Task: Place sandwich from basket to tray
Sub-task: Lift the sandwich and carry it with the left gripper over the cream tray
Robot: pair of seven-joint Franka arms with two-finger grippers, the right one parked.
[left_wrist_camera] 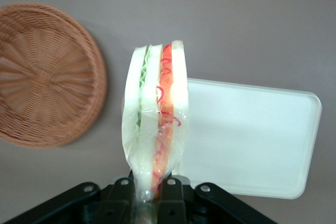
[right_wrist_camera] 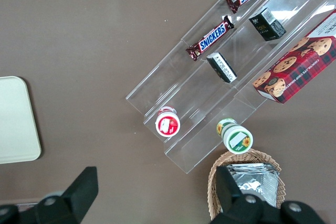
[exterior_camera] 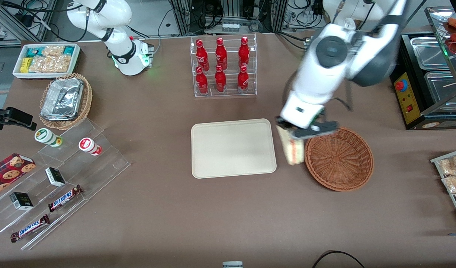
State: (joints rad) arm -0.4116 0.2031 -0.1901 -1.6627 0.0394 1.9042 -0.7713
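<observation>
The gripper (exterior_camera: 300, 131) is hanging above the strip of table between the tray (exterior_camera: 233, 148) and the reddish-brown wicker basket (exterior_camera: 339, 159), with its jaws pinched tight on the narrow end of the wrapped sandwich (exterior_camera: 292, 147). From the front, the sandwich is dangling clear of both, its lower end showing over the bare tabletop just beside the basket's rim and near the tray's edge. That view is giving only a pale wedge with faint layers.

The wrist camera is showing what the front cannot: the sandwich (left_wrist_camera: 156, 116) in clear film, white bread with green filling on one side and red-orange on the other, and the fingers (left_wrist_camera: 169, 188) squeezing the film-wrapped tip. It is also showing the basket (left_wrist_camera: 44, 74) holding nothing and the tray (left_wrist_camera: 252, 135) bare.

The parked arm's camera is catching only a corner of the tray (right_wrist_camera: 16, 121), plus Snickers bars (right_wrist_camera: 212, 36) on a clear stepped rack (right_wrist_camera: 205, 100).
</observation>
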